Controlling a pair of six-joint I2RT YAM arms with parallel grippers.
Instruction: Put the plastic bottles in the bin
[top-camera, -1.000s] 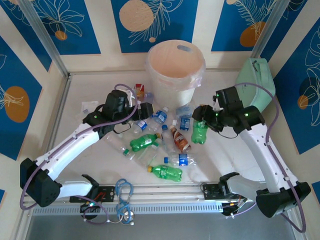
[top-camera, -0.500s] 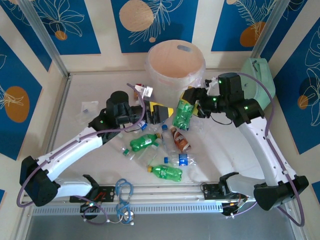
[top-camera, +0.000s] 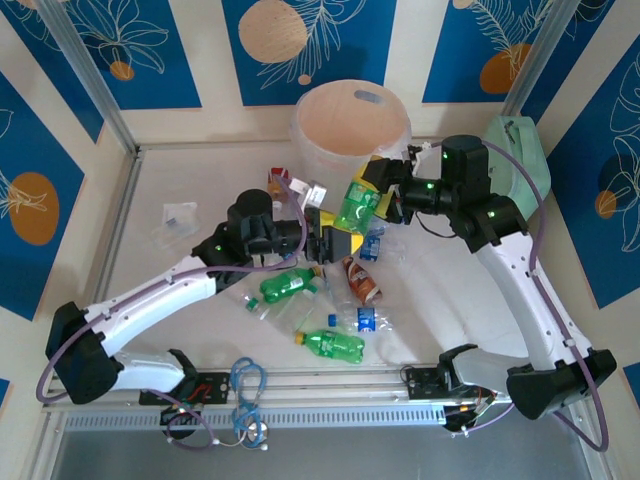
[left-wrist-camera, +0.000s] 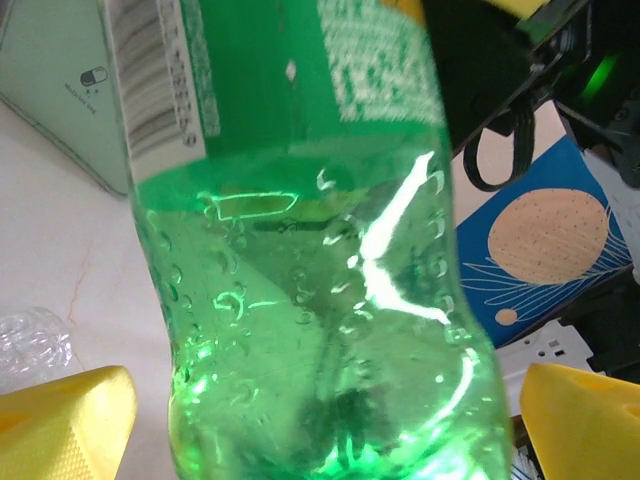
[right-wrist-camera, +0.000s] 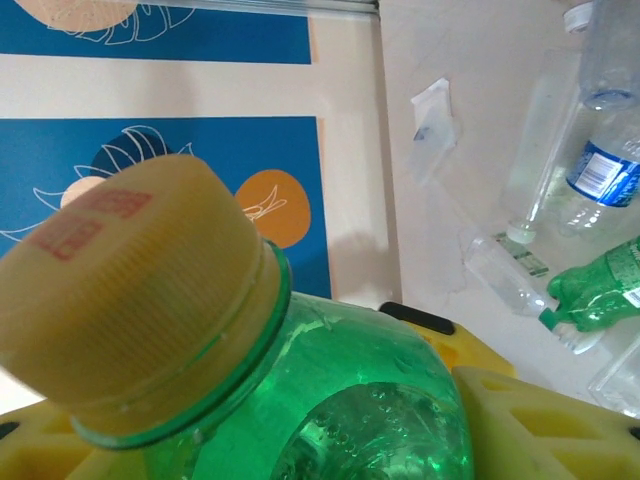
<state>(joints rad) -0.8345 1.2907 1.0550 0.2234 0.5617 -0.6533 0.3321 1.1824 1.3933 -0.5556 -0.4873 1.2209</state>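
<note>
Logged right arm folded toward frame centre, right gripper (top-camera: 376, 194) clenched on green bottle (top-camera: 355, 208), just below-right of bin (top-camera: 318, 172). Logged left arm stretched rightward, left gripper (top-camera: 337, 243) jaws released wide, just below that bottle.

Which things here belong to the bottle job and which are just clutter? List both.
Job: bin; held green bottle; green bottle on the table; second green bottle; brown-red labelled bottle; blue-labelled clear bottle.
Lying about: mint-green case; small clear packet.

Left end effector (top-camera: 338, 236) spread wide
</note>
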